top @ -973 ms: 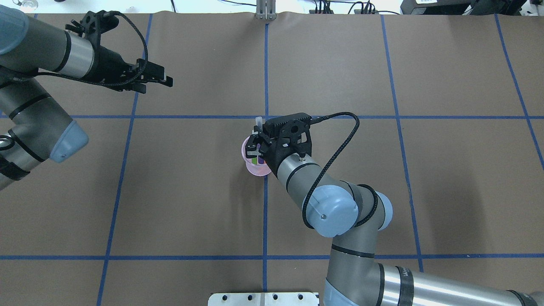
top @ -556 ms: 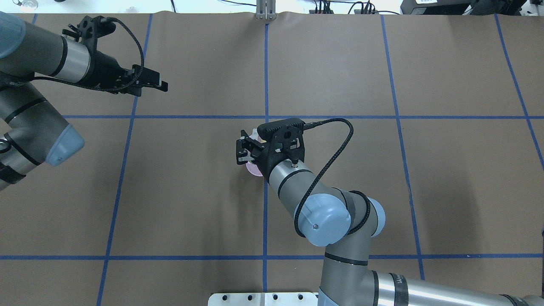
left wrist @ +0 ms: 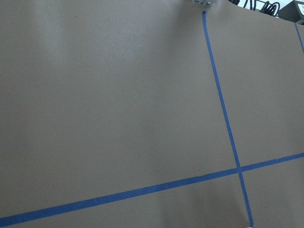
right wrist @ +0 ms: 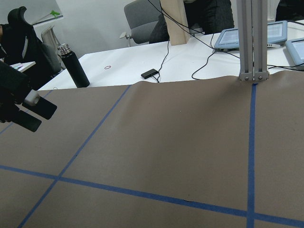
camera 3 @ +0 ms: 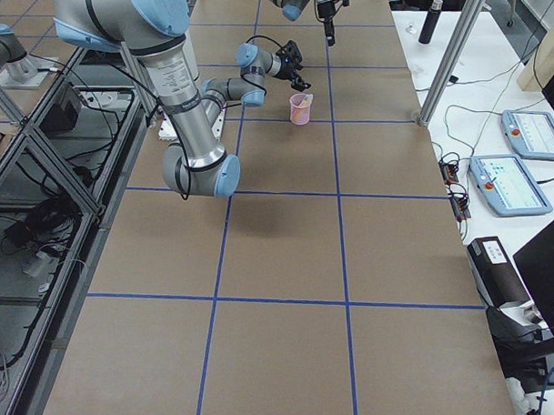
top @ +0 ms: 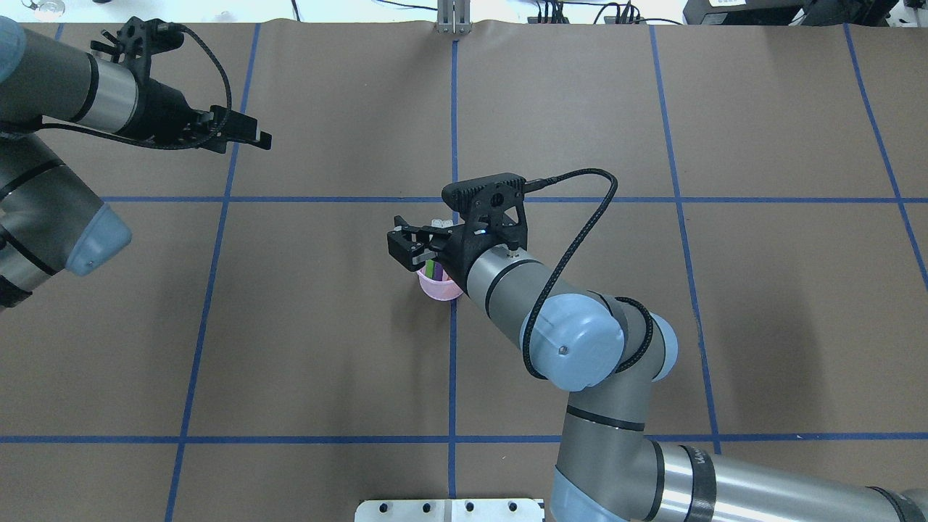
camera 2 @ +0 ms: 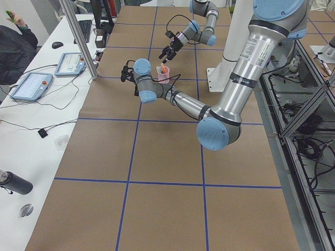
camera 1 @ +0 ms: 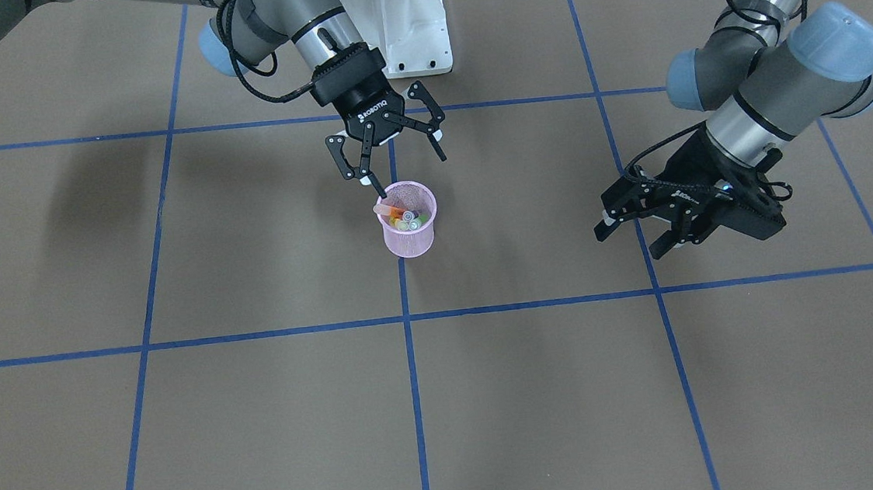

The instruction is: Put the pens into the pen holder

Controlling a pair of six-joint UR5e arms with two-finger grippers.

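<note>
The pink mesh pen holder [camera 1: 425, 200] stands upright near the table's middle by a blue tape line. It also shows in the overhead view [top: 440, 290], half hidden under my right wrist. Several pens [camera 1: 405, 218] stand inside it, orange and green among them; green and purple ones show from overhead [top: 434, 271]. My right gripper [camera 1: 404, 169] is open and empty, just above the holder's rim on the robot's side, and it also shows from overhead [top: 407, 247]. My left gripper [camera 1: 629, 242] is open and empty, far off to the side [top: 250, 138]. No pen lies on the table.
A white base plate [camera 1: 406, 31] sits at the robot's side of the table. A metal post [top: 453, 18] stands at the far edge. Beyond it a white desk holds a black bottle [right wrist: 73, 66] and tablets [camera 3: 513, 183]. Blue tape lines cross the brown table cover.
My right gripper has moved off the holder, to the left in the overhead view, and has opened. My left gripper has drawn back further left and away from the middle.
</note>
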